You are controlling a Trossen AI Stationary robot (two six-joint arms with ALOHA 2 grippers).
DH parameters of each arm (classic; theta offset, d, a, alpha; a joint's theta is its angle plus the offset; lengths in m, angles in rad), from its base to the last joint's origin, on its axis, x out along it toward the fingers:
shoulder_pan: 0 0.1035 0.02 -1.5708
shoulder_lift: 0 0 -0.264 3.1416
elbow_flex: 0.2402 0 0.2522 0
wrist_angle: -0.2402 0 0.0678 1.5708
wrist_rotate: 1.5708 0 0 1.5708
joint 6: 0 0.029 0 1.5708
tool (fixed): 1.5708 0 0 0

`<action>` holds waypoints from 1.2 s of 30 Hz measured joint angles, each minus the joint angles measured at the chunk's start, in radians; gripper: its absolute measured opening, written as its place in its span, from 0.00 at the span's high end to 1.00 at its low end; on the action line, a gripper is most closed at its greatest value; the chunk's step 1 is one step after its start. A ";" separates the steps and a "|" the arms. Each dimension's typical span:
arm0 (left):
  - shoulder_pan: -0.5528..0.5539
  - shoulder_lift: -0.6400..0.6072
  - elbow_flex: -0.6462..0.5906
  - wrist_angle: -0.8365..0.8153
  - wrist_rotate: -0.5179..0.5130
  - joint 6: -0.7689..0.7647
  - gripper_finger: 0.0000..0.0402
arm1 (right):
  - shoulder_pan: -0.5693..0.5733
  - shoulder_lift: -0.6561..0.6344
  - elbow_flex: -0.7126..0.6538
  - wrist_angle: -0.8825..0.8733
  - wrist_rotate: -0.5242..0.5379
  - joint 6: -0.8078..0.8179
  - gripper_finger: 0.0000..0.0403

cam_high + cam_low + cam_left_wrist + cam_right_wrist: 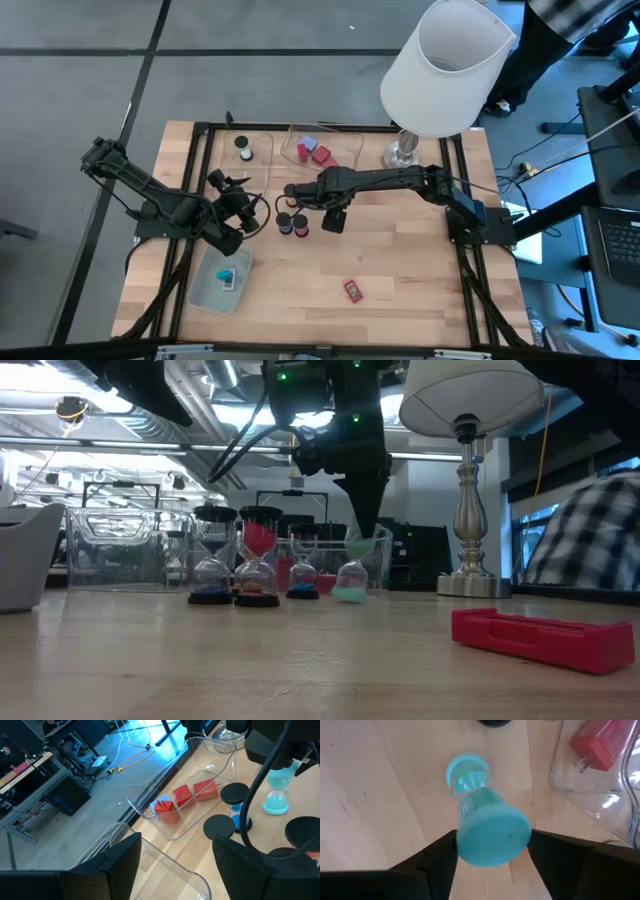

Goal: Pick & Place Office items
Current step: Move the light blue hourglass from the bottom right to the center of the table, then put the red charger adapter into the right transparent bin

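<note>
Two claws show: the right claw [490,850] apparently grips a teal hourglass [482,817]; the left claw [175,855] hovers half-open, empty.

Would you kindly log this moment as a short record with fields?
Right end effector: around the top of a teal hourglass that stands on the table, beside the clear tray
Left end effector: open, empty, over a second clear tray's edge
In clear tray: red blocks
Standing nearby: black-capped hourglasses
Loose on table: red piece
Pale green tray: holds a teal item
</note>
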 joint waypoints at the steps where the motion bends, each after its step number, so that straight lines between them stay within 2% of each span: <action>1: 0.000 0.000 0.000 0.000 0.000 0.000 0.40 | 0.000 0.000 0.000 0.003 0.000 0.000 0.40; 8: 0.000 0.000 0.000 0.000 0.000 0.000 0.40 | 0.000 0.000 0.000 0.056 0.000 0.000 0.37; 14: 0.000 0.000 0.000 0.000 0.000 0.000 0.40 | 0.000 -0.005 0.006 0.022 -0.028 0.048 0.30; 19: 0.000 0.000 0.000 0.000 -0.001 0.000 0.40 | 0.013 -0.009 0.107 -0.113 -0.061 0.091 0.26; 25: 0.000 0.000 0.000 0.000 0.001 0.000 0.40 | 0.068 -0.062 0.203 -0.098 -0.049 0.138 0.28; 30: 0.000 0.003 0.000 0.000 0.007 -0.002 0.40 | 0.143 -0.100 0.205 -0.107 -0.030 0.253 0.30; 36: 0.000 0.019 0.000 0.000 0.033 -0.004 0.40 | 0.278 -0.105 0.177 -0.101 0.023 0.476 0.30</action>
